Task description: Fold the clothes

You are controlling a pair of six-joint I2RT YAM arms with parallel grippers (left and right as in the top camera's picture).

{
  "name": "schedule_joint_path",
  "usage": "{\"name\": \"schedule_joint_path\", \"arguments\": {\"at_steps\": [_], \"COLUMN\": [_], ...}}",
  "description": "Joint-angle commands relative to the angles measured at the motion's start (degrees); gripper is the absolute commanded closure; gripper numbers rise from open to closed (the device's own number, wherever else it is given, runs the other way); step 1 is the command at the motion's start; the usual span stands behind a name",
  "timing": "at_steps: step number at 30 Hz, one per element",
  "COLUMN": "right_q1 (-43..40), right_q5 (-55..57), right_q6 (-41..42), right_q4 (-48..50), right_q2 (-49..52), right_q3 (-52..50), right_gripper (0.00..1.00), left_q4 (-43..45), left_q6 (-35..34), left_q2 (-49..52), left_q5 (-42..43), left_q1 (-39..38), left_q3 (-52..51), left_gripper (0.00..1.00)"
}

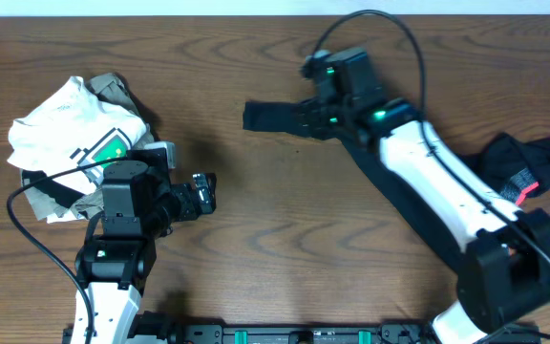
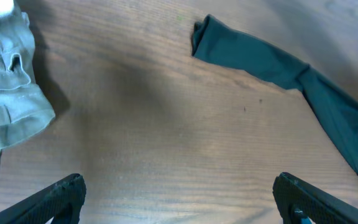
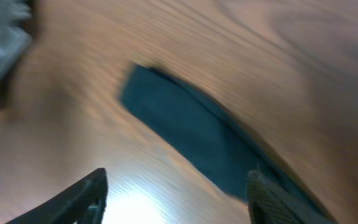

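A dark teal garment (image 1: 273, 118) lies stretched across the table from the middle back toward the right, partly under my right arm; it shows in the left wrist view (image 2: 272, 65) and the right wrist view (image 3: 185, 134). My right gripper (image 1: 306, 117) is open over its left end, fingers wide (image 3: 176, 196). My left gripper (image 1: 201, 194) is open and empty over bare wood (image 2: 179, 193). A pile of white and olive clothes (image 1: 74, 129) lies at the left.
A black garment with a red tag (image 1: 528, 167) is bunched at the right edge. The olive cloth of the pile shows at the left of the left wrist view (image 2: 11, 93). Cables run from both arms.
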Motion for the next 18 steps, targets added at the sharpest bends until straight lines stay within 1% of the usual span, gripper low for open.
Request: {"name": "schedule_joint_path", "arguments": {"at_steps": [1,2,4,6,9,12,15,18], "right_q1": [-5.0,-6.3,-9.6,-12.7,-17.0,-20.0,-21.9,-22.9], "right_q5": [3.5,3.6,5.2,6.3,6.4,6.2,6.2,6.1], "right_q6": [-0.2,0.3,4.6,7.8,11.1,12.5,13.2,14.3], "right_q4": [-5.5,-8.2,-15.0,-21.6,-29.2,-31.5,-33.0,-32.9], "right_q2": [-6.0,-6.7,-7.9,-8.0,-7.7,-7.6,-7.6,-7.6], "right_q3": [0.9,0.9,0.9,0.9,0.0,-2.0,-4.6,-7.8], "right_gripper": [0.25,0.25,0.23,0.23,0.22,0.21,0.21,0.2], "left_q4": [2.3,3.1,5.2,6.7,11.0,16.9,22.9,26.0], "left_q6": [-0.3,-0.3,-0.6,-2.3,-4.0,-5.4,-6.3,-7.2], "left_q2": [0.1,0.3,1.2,2.5,6.6,11.9,19.6,27.8], "left_q5": [0.5,0.5,0.5,0.6,1.2,1.1,1.1,0.9], "left_q1": [0.2,0.2,0.2,0.2,-1.1,-3.9,-7.6,-10.3], "left_q3": [1.2,1.2,1.2,1.2,1.2,1.3,2.2,5.2], "left_gripper": [0.02,0.02,0.02,0.01,0.01,0.01,0.01,0.01]}}
